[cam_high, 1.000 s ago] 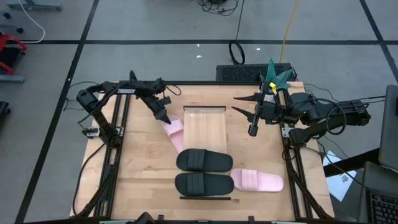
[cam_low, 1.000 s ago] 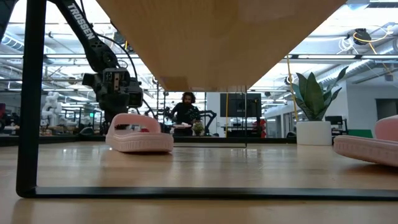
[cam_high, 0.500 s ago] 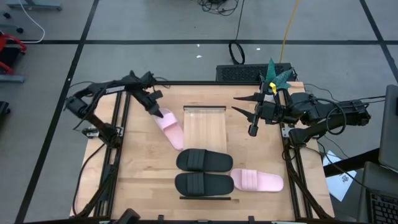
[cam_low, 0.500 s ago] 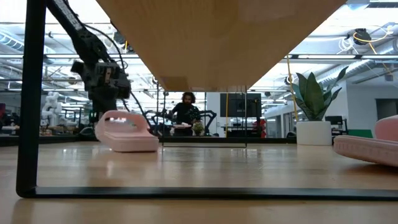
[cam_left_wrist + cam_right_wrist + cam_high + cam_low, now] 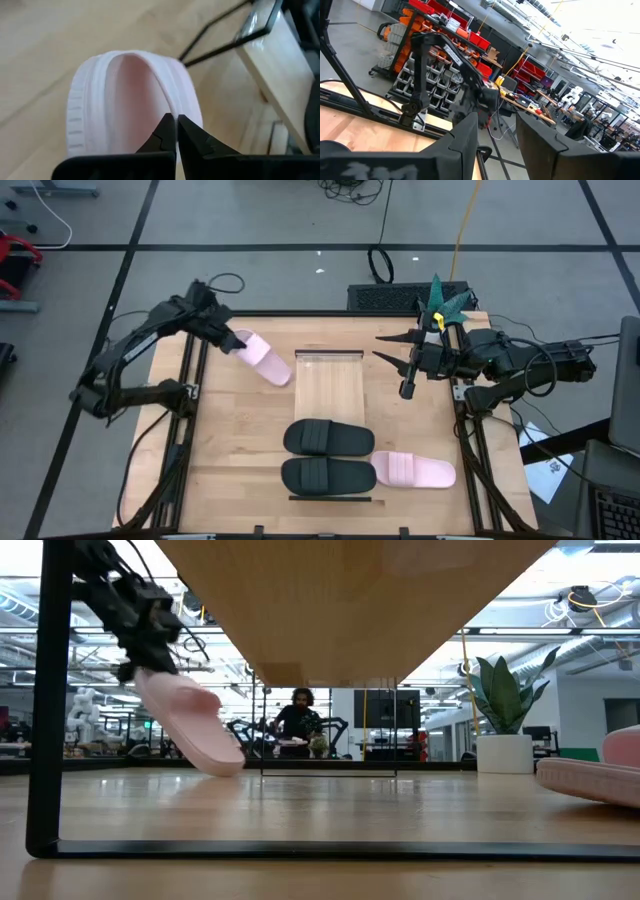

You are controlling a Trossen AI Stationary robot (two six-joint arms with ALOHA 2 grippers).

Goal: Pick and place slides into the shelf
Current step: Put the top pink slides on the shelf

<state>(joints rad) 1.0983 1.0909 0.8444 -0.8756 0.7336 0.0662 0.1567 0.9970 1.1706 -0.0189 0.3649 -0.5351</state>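
High view, left to right: my left pincer (image 5: 228, 340) sits over the far left corner of the bench (image 5: 230, 450), pinching the strap of a pink slide (image 5: 262, 357). The slide trails from the pincer toward the shelf (image 5: 330, 385), its far end just beside the shelf's left edge. In the low view the same slide (image 5: 185, 720) hangs tilted, one end at the pincer and the other down near the bench surface; I cannot tell whether it touches. Left wrist view confirms the fingers (image 5: 162, 137) pressed together on the pink strap.

On the near part of the shelf's top, two black slides (image 5: 328, 438) (image 5: 327, 475) lie crosswise side by side, well away from the left pincer. The second pink slide (image 5: 414, 471) lies just right of the nearer black one, down on the bench.

My right pincer (image 5: 406, 352) waits above the bench's right edge, right of the shelf, fingers spread, nothing between them.
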